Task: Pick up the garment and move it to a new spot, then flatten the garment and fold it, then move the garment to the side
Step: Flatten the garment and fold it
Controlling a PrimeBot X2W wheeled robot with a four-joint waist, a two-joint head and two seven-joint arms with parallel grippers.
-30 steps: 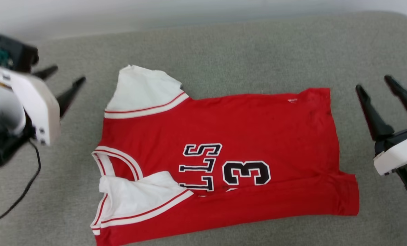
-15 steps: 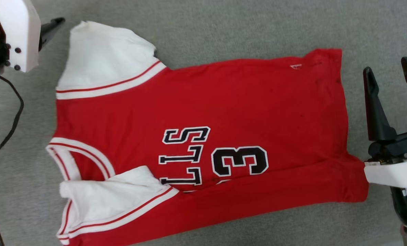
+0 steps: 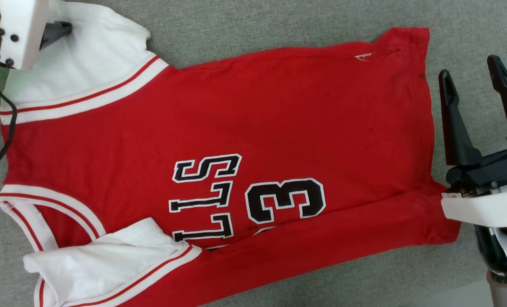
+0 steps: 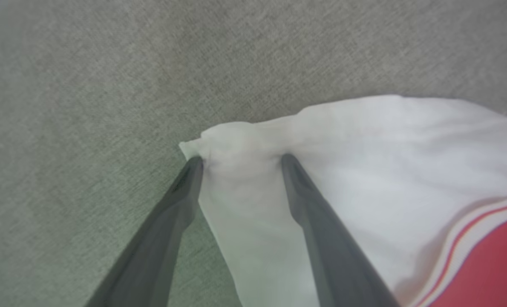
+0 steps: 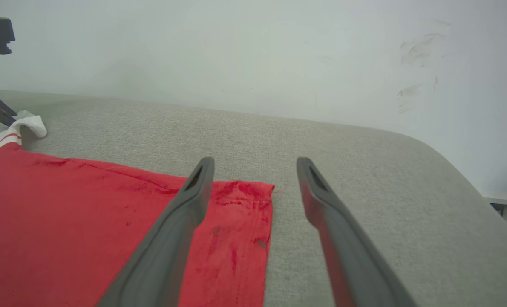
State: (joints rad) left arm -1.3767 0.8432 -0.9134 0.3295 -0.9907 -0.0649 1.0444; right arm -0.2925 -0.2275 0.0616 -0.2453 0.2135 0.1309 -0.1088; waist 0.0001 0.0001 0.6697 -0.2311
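- Found the left gripper (image 4: 240, 158) at the far white sleeve (image 4: 364, 162), jaws spread wide, tips pressed onto the sleeve's outer corner, cloth bunched between them, nothing clamped yet. Read this as lining up a pinch on that corner, for pulling flat or starting a fold.
- Noted a black cable (image 3: 2, 128) hanging just beside the shoulder. Worth keeping out of any sweep.
- Saw the garment (image 3: 236, 128) lying front up across the grey cushion (image 3: 257, 21), collar to the left, hem to the right, mostly flat.
- Spotted the near sleeve (image 3: 108, 251) folded in over the chest, and the near long side turned over onto the front, covering part of the lettering. Judged the fold as begun on that side.
- Followed the hem (image 3: 426, 128) along the right end, with the far corner (image 5: 253, 192) lying square on the cushion.
- Found the right gripper (image 3: 470, 67) just beside that hem, jaws apart and empty. Probably staged to take the far corner as a match for the left-hand pinch.
- Judged bare cushion free beyond the far edge up to the wall (image 5: 236, 51), and free again to the right of the hem.
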